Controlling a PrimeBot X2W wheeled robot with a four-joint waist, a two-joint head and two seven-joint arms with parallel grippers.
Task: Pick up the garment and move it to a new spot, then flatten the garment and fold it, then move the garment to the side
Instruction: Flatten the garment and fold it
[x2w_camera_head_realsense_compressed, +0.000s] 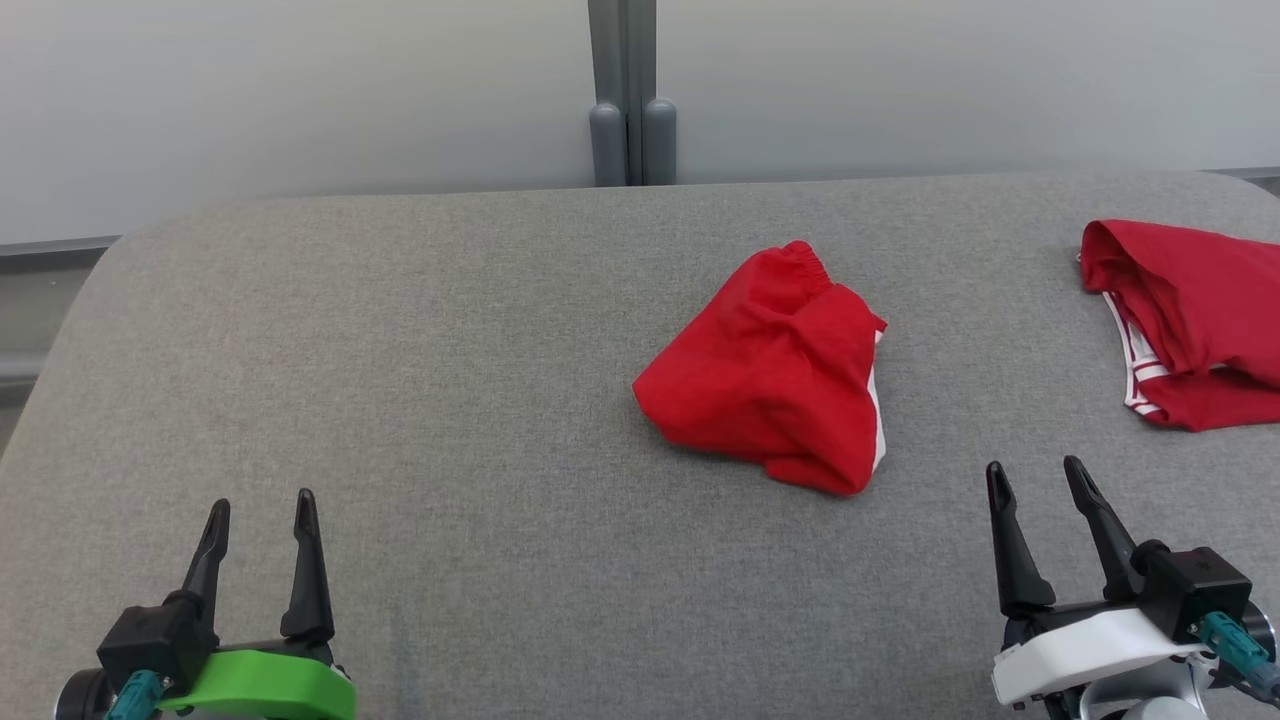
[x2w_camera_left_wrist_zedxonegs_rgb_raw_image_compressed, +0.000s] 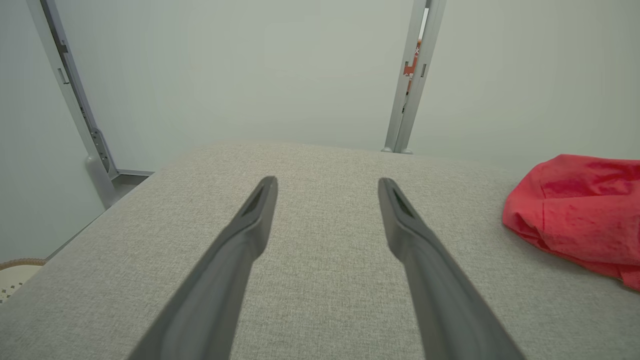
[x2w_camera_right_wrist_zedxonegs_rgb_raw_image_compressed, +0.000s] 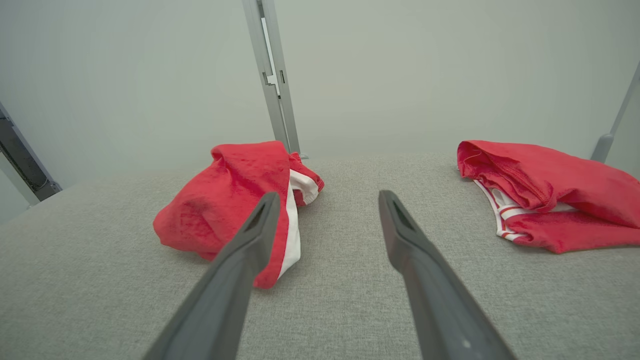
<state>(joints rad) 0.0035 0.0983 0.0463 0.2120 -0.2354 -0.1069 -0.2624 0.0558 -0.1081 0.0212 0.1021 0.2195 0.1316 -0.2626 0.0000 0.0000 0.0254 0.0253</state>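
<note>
Crumpled red garment (x2w_camera_head_realsense_compressed: 770, 370), probably shorts, on grey padded table (x2w_camera_head_realsense_compressed: 400, 380), second red garment (x2w_camera_head_realsense_compressed: 1190, 320) far right, left gripper (x2w_camera_head_realsense_compressed: 262, 500) and right gripper (x2w_camera_head_realsense_compressed: 1035, 465) spread wide, empty

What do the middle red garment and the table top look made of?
Red garment: thin matte cloth, probably woven; soft creases, gathered elastic waistband. Table top: grey matte fabric covering with visible weave; possibly padded, judging by rounded corners.

Red-and-white-trimmed garment (x2w_camera_head_realsense_compressed: 1200, 310) lies at the grey table's right edge; table (x2w_camera_head_realsense_compressed: 400, 400) padded; grey post (x2w_camera_head_realsense_compressed: 630, 100) behind.
</note>
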